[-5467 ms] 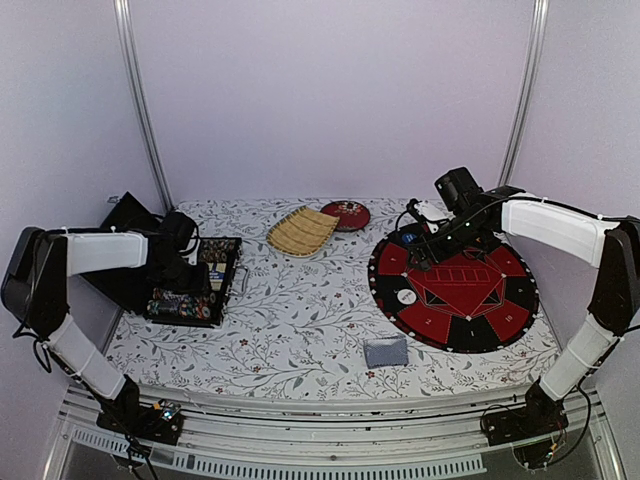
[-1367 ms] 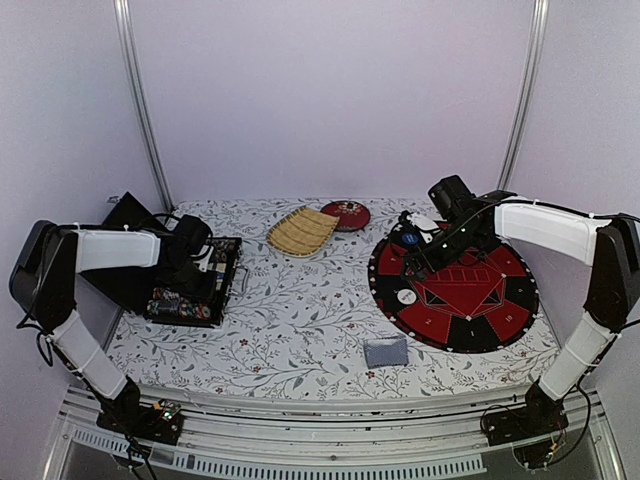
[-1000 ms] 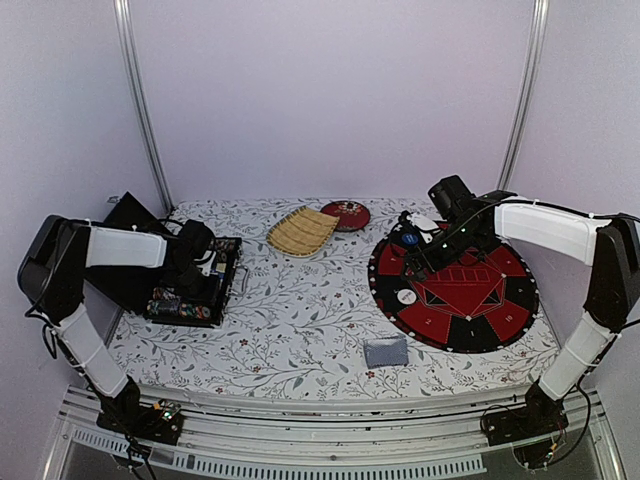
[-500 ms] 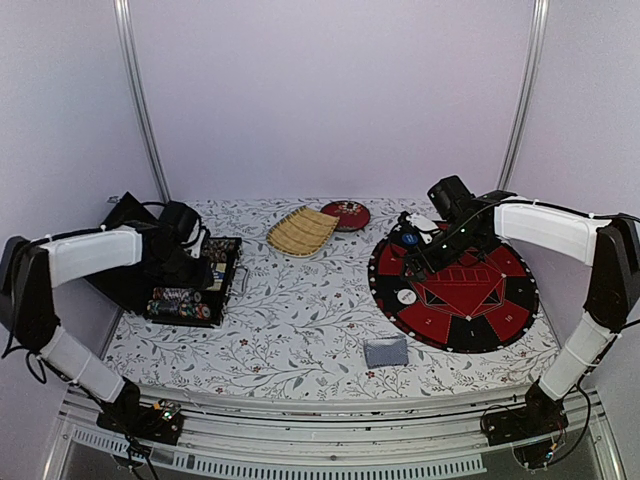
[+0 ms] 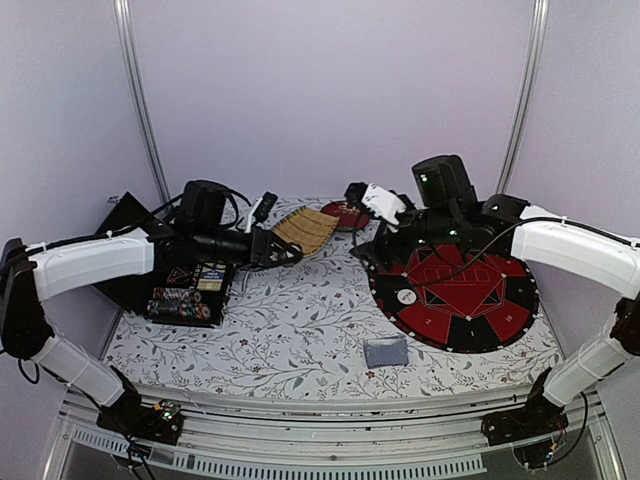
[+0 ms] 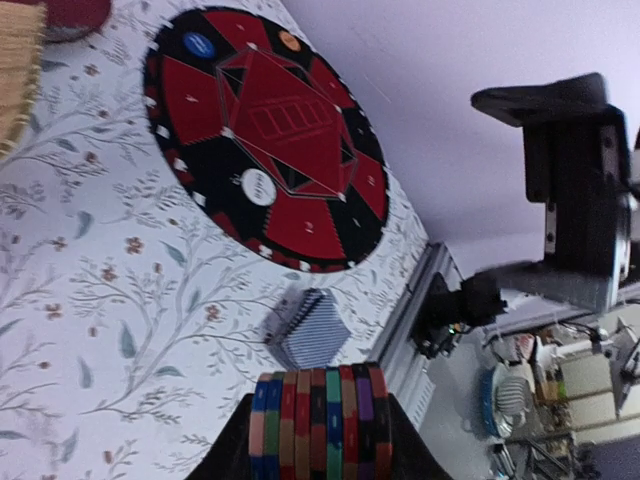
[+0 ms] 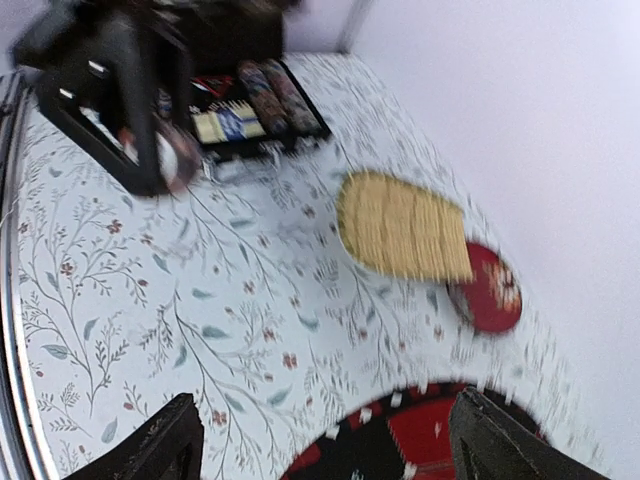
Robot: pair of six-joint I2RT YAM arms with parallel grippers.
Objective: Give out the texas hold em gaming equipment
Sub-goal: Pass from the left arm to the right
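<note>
Row of mixed-colour round poker chips (image 6: 320, 425) is sitting clamped edge-on in left gripper (image 6: 318, 435), hanging above floral tablecloth (image 6: 100, 300). Grey-blue-backed card deck (image 6: 308, 330) is lying near round red-and-black game mat (image 6: 270, 130). Right gripper (image 7: 327, 400) is hovering, jaws spread wide, empty.

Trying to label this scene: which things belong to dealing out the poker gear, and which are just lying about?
Belongs to the job:
- chip stack held in the left gripper
- white button, blue chip and orange chip on the round mat
- card deck
- spare chips in the case

Just lying about:
- bamboo tray
- red dish
</note>
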